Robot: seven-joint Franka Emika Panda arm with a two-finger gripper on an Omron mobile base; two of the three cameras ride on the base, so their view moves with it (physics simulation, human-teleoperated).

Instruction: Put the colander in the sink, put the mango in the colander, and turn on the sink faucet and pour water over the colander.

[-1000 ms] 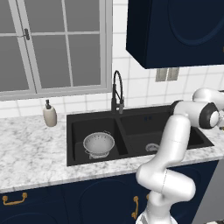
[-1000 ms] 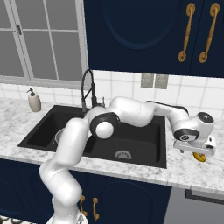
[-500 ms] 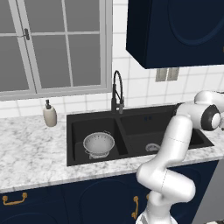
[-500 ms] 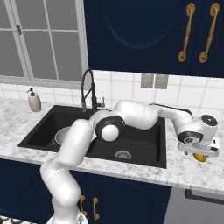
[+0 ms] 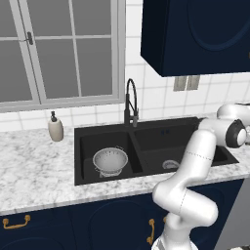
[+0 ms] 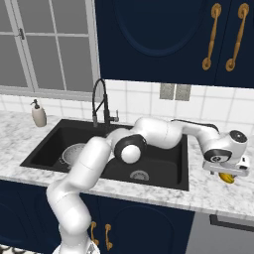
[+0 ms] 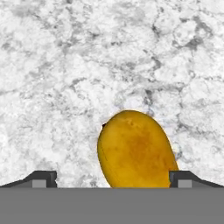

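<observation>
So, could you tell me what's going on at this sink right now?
The robot arm has reached out to the marble counter right of the sink and is going for the mango. Its gripper is open, with the mango lying on the counter between the fingertips, not yet gripped. The colander already sits in the sink's left basin, empty. No water runs from the faucet.

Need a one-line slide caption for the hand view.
Open gripper poised over the mango lying on the marble counter.
</observation>
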